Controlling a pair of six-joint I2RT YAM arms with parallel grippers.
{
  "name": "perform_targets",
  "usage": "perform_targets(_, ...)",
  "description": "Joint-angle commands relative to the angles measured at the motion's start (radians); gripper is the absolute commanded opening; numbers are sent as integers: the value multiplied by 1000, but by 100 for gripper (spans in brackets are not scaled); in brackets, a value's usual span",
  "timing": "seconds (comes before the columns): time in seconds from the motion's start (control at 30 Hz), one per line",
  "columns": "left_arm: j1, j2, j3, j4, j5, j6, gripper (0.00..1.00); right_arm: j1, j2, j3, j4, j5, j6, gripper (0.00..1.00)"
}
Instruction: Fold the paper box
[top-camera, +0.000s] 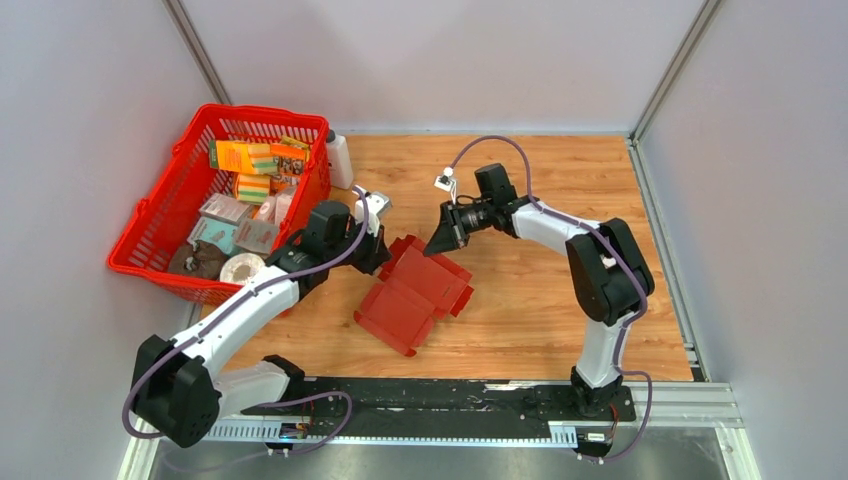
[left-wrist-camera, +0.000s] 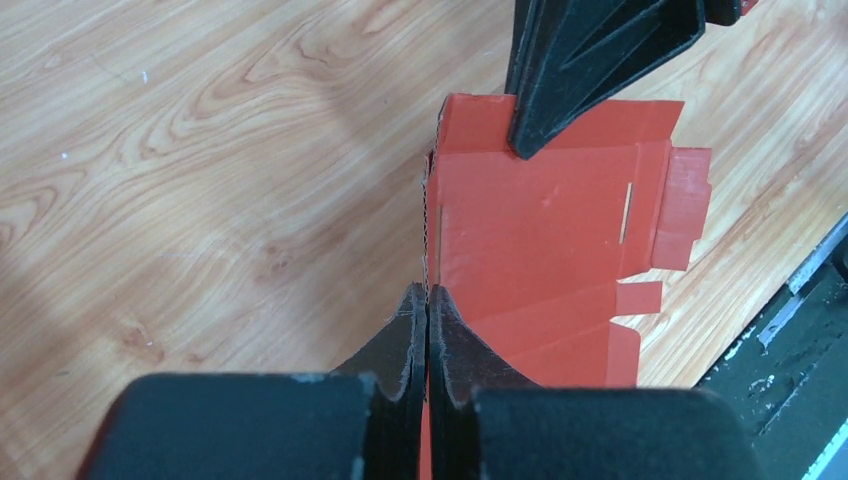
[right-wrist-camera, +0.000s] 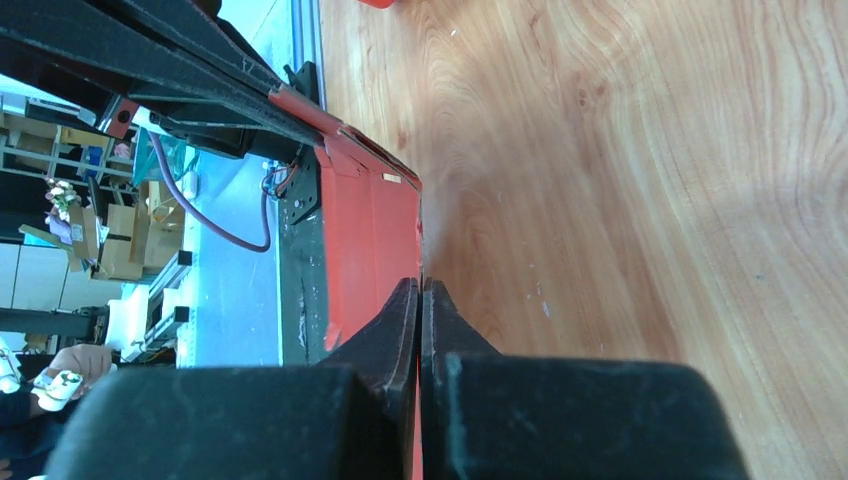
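Observation:
The paper box (top-camera: 415, 292) is a dark red die-cut cardboard sheet, partly folded, held up over the wooden table between both arms. My left gripper (top-camera: 378, 250) is shut on its far-left edge; in the left wrist view the raised red flap (left-wrist-camera: 530, 230) runs edge-on between my shut fingers (left-wrist-camera: 428, 300). My right gripper (top-camera: 440, 243) is shut on the sheet's far edge from the other side. The right wrist view has the red card (right-wrist-camera: 370, 240) pinched edge-on between its fingertips (right-wrist-camera: 421, 290). The right gripper's black finger (left-wrist-camera: 580, 70) presses the sheet's far edge in the left wrist view.
A red plastic mesh basket (top-camera: 150, 235) full of printed packages stands at the back left. A white bottle (top-camera: 340, 160) stands beside it. Grey walls enclose the table, and a black rail (top-camera: 450, 400) runs along the near edge.

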Motion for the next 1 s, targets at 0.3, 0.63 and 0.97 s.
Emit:
perform_targets(0.3, -1, -233, 46, -73, -200, -208, 54, -3, -142, -133, 300, 84, 188, 0)
perform_targets(0.63, -142, 6, 352, -184, -308, -178, 38, -3, -194, -167, 334, 118, 206, 0)
perform_targets(0.97, -247, 280, 598, -331, -598, -179, 15, -3, -220, -185, 357, 139, 216, 0)
